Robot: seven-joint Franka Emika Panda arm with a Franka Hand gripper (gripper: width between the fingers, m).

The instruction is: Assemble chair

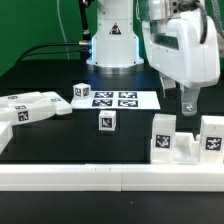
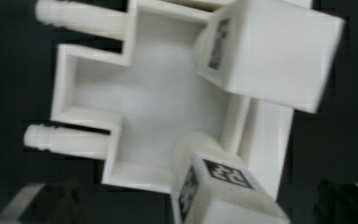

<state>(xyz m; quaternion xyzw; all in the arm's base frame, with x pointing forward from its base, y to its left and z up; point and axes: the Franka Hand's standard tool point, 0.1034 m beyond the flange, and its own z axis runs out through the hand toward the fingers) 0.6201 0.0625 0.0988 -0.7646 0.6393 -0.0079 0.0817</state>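
Observation:
A white chair piece (image 1: 186, 147) stands at the exterior view's right, close behind the front rail. Two tagged blocks rise from it, one (image 1: 163, 136) on the left and one (image 1: 212, 136) on the right. My gripper (image 1: 186, 108) hangs open just above the gap between those blocks, touching nothing. In the wrist view the same piece (image 2: 149, 105) is a recessed slab with two round pegs (image 2: 46, 135) on one side and a tagged block (image 2: 226, 178) near my open gripper (image 2: 202, 208). The dark fingers (image 2: 60, 205) stand wide on either side of it.
The marker board (image 1: 115, 98) lies mid-table. A small tagged cube (image 1: 107, 122) sits in front of it and another (image 1: 82, 91) at its left end. More white tagged parts (image 1: 30, 108) lie at the far left. A long white rail (image 1: 110, 178) runs along the front.

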